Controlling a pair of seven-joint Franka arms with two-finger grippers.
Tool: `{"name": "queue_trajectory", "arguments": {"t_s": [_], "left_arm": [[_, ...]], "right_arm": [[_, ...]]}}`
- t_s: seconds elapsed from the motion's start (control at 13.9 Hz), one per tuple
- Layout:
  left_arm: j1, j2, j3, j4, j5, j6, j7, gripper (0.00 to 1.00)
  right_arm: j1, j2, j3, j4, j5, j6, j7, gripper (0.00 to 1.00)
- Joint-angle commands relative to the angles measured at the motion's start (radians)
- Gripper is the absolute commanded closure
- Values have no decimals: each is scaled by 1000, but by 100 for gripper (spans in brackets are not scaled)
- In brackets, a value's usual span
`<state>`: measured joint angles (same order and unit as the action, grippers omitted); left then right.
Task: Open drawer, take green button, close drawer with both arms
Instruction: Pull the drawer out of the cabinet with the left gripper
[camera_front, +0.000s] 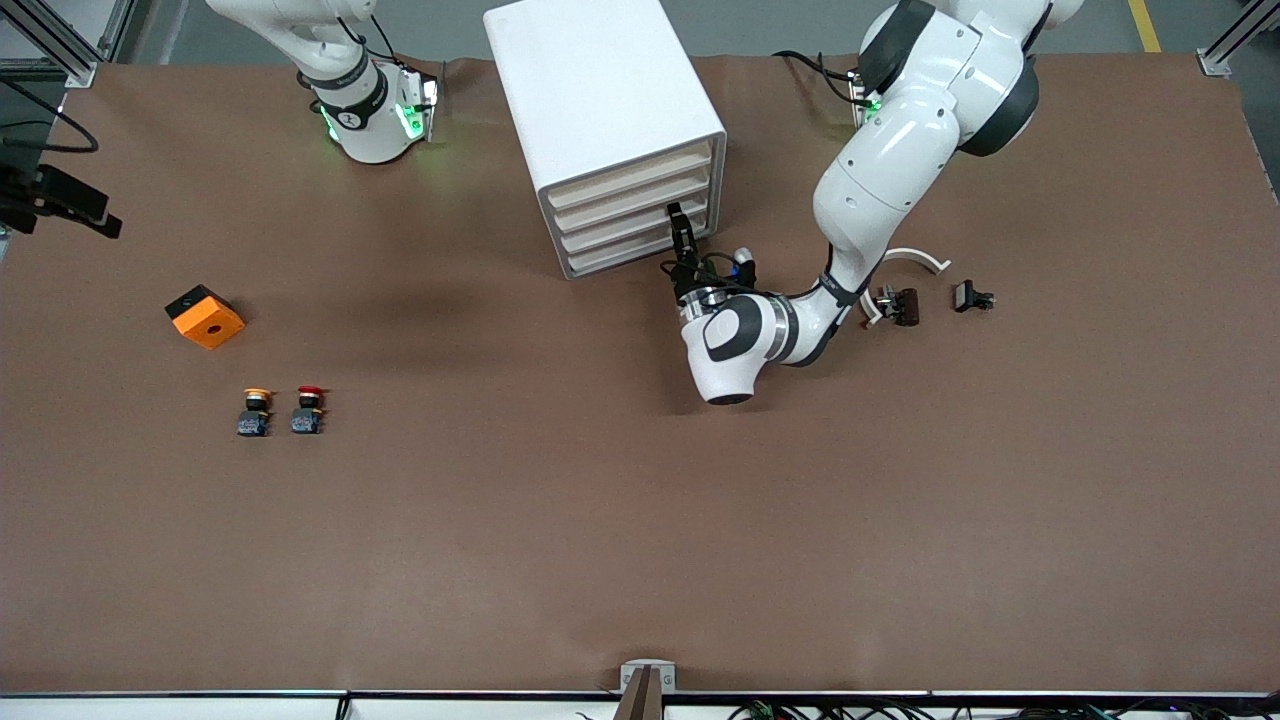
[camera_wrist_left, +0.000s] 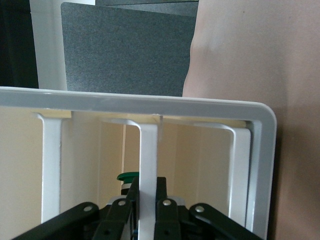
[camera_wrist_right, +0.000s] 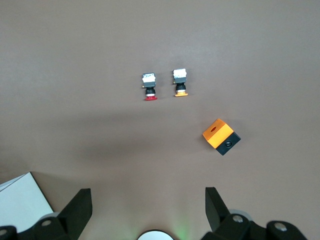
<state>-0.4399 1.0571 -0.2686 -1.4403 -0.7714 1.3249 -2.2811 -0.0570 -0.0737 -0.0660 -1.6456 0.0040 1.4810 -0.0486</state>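
Note:
The white cabinet (camera_front: 600, 90) stands at the table's middle, near the robots' bases, its drawers all pushed in. My left gripper (camera_front: 683, 235) reaches level into its lowest fronts. In the left wrist view that gripper (camera_wrist_left: 148, 200) is shut on the white front lip (camera_wrist_left: 148, 150) of the drawer (camera_front: 625, 255). Just past one finger (camera_wrist_left: 131, 192) the green cap of the button (camera_wrist_left: 127, 176) peeks out; the rest of it is hidden. My right gripper (camera_wrist_right: 147, 210) hangs open and empty high over the right arm's end of the table, at the left edge of the front view.
A red-capped button (camera_front: 308, 408), a yellow-capped button (camera_front: 255, 410) and an orange box (camera_front: 205, 316) lie toward the right arm's end. Small dark parts (camera_front: 897, 303) (camera_front: 972, 297) and a white curved piece (camera_front: 915, 257) lie by the left arm.

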Motion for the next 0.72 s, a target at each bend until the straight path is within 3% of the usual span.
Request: {"name": "queue_trajectory", "arguments": {"t_s": [0.0,0.22,0.65], "left_arm": [[6,6,14,15,12,2,-17,100],[18,1,75,35,0,2,-8,100],[113,3,81,83,-2,28,19,100]], "right_arm": [[9,15,11,36,-15,-13,0,0],[10,75,9,36,-16,-13,0,0],[-7,158,3,55,-79,24,-31,0]]}}
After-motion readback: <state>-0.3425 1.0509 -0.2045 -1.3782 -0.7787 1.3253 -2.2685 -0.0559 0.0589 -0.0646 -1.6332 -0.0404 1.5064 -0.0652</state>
